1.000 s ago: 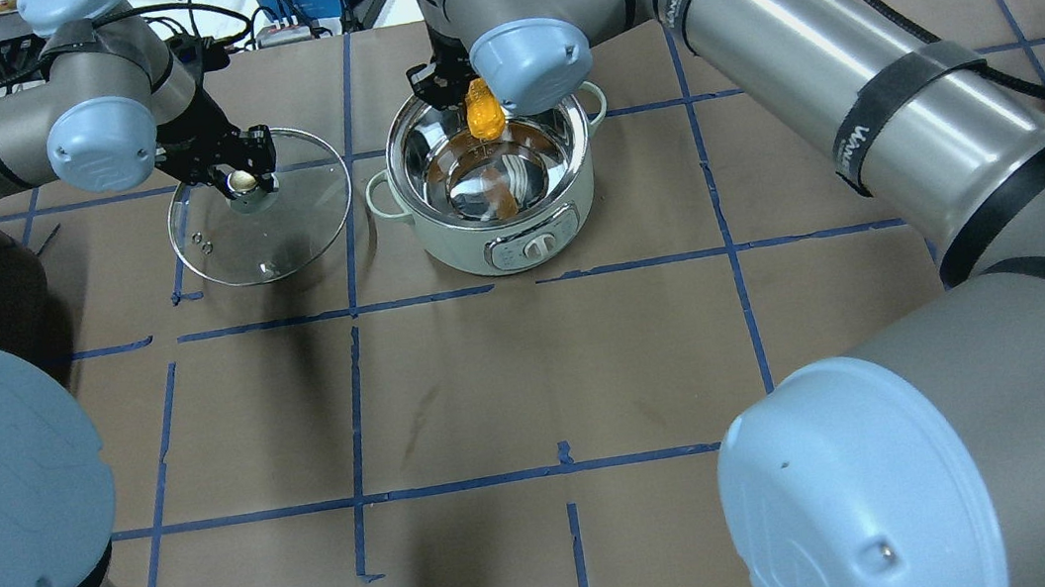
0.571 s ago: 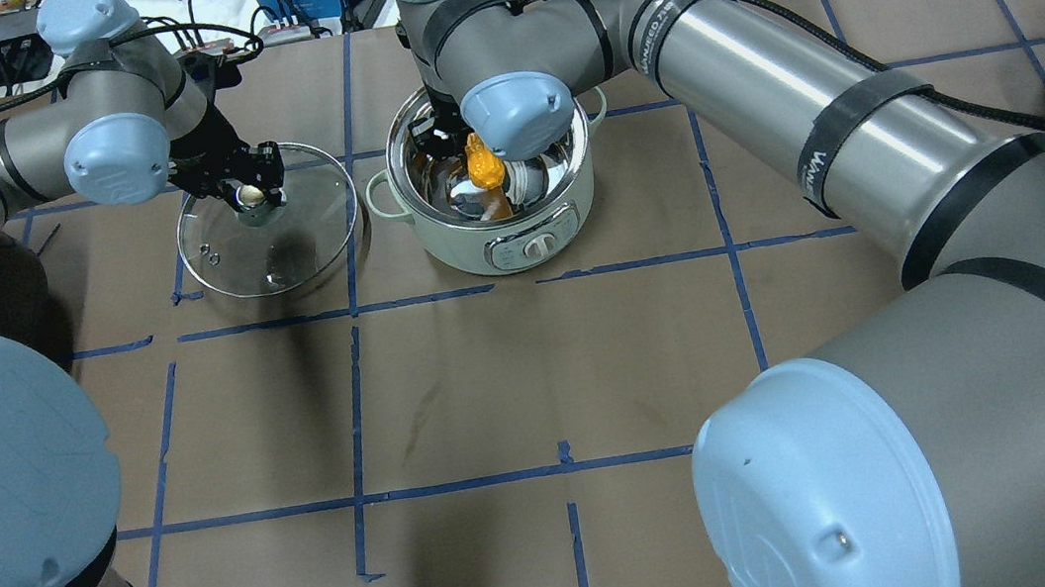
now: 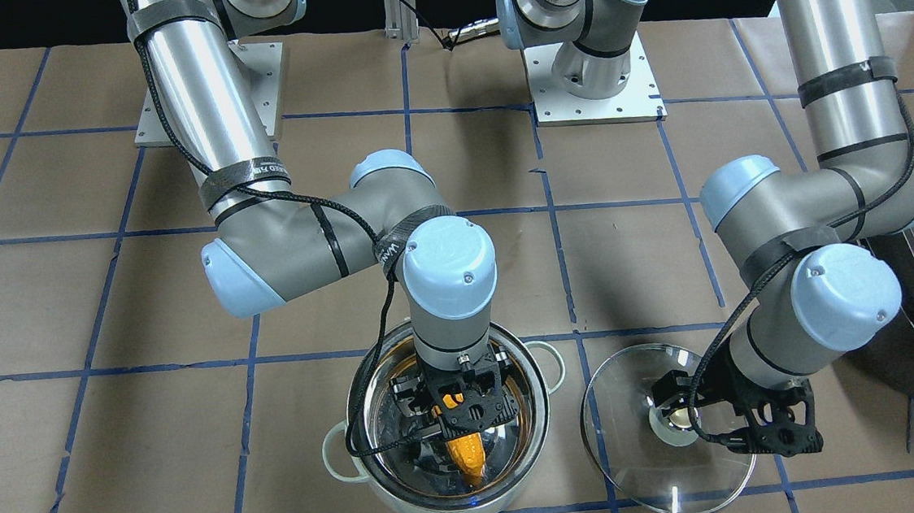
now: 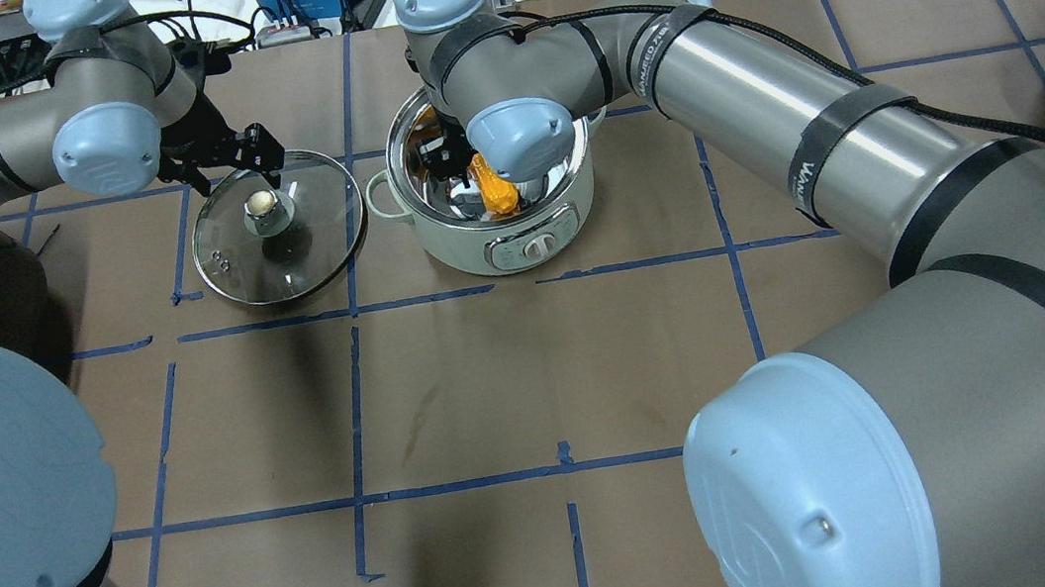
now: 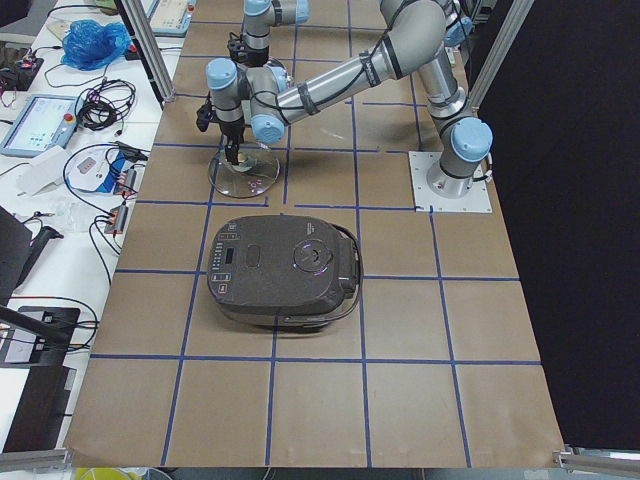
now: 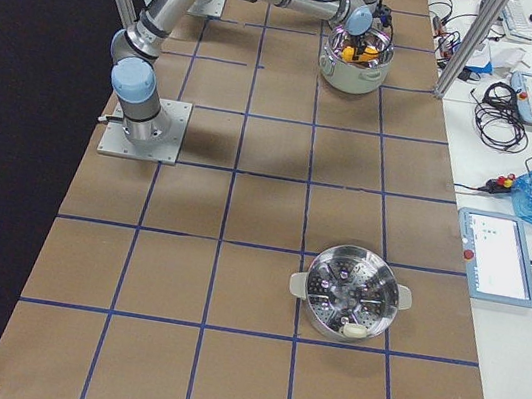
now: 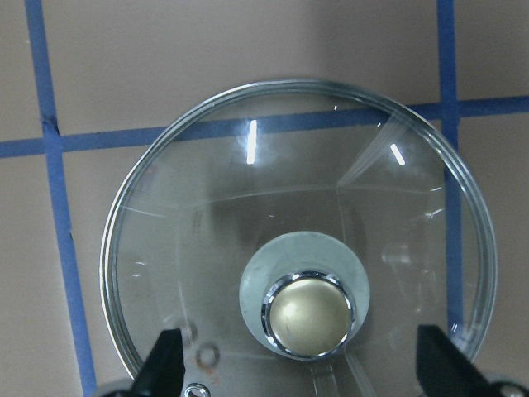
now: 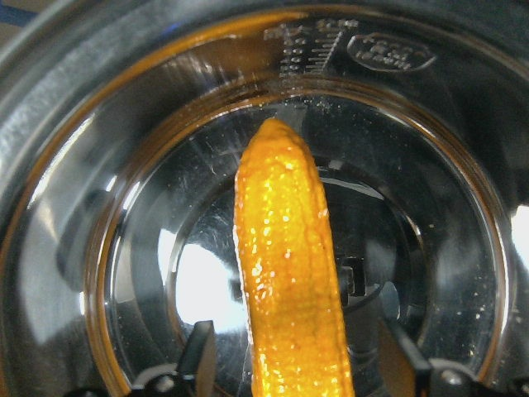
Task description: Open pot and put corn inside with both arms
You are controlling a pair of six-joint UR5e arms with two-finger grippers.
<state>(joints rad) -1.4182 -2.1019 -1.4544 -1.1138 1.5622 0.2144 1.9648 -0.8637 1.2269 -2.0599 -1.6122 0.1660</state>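
The pot [image 4: 477, 249] stands open on the table, its shiny inside showing. My right gripper [image 3: 466, 423] reaches down into it. The corn [image 8: 289, 273] lies between the spread fingers with a gap on each side, tip pointing away, so the gripper is open. The corn [image 4: 498, 195] shows orange under the wrist, low inside the pot [image 3: 412, 511]. The glass lid [image 4: 308, 250] lies flat on the table left of the pot. My left gripper [image 7: 302, 368] hovers open just over its knob [image 7: 307, 314], not touching it.
The dark rice cooker [image 5: 285, 270] sits on the robot's left side, close to the left arm's elbow. A steel steamer pot [image 6: 347, 293] stands far off to the robot's right. Blue tape lines grid the brown table.
The right gripper came down into the pot with the corn and its fingers now stand apart. The left gripper set the lid flat and let go of the knob.
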